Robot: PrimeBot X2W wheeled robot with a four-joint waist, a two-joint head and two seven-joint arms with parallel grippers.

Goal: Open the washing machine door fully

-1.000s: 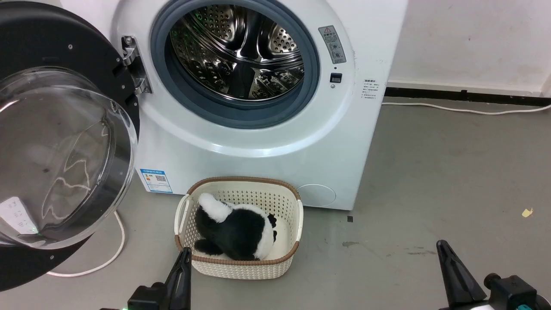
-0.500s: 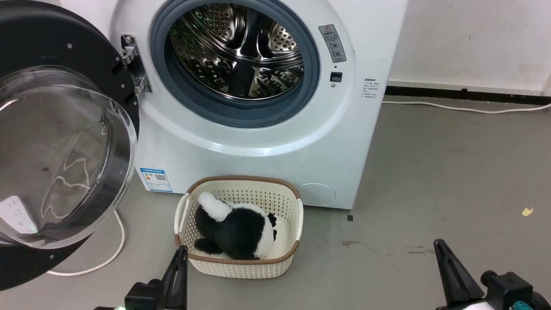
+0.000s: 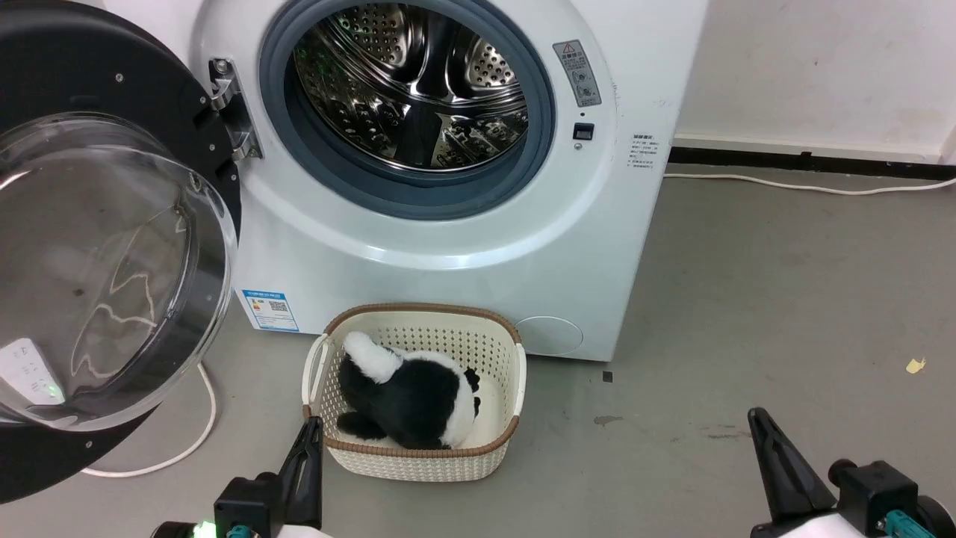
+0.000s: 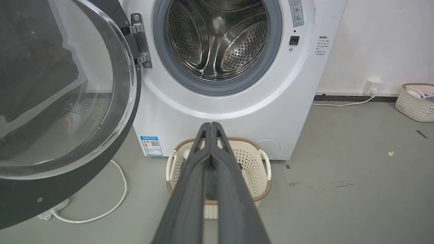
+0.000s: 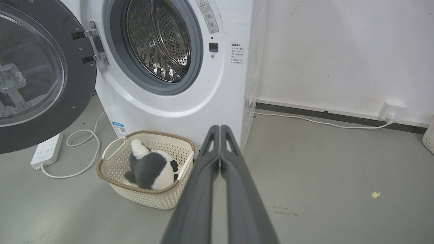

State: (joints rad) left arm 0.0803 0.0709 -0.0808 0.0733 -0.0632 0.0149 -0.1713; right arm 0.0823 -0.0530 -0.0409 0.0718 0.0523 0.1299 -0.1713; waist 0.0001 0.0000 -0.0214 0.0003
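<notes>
grey floor (image 3: 747,299); door (image 3: 112,261) left of fingers (image 3: 310,463)

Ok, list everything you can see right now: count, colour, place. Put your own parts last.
washing machine door: 1, black rim, clear glass bowl, swung open on the left
washing machine: 1, white, against the wall
drum: 1, steel, inside the grey gasket
basket: 1, cream with brown rim, on the floor before the machine
plush toy: 1, black and white, in the basket
power strip: 1, white, on the floor below the open door
cables: 2, white, one along the wall base, one by the power strip
second basket: 1, cream, by the wall, far right
scrap: 1, yellow, on the floor to the right
left gripper: 1, dark, shut, lower left
right gripper: 1, dark, shut, lower right
</notes>
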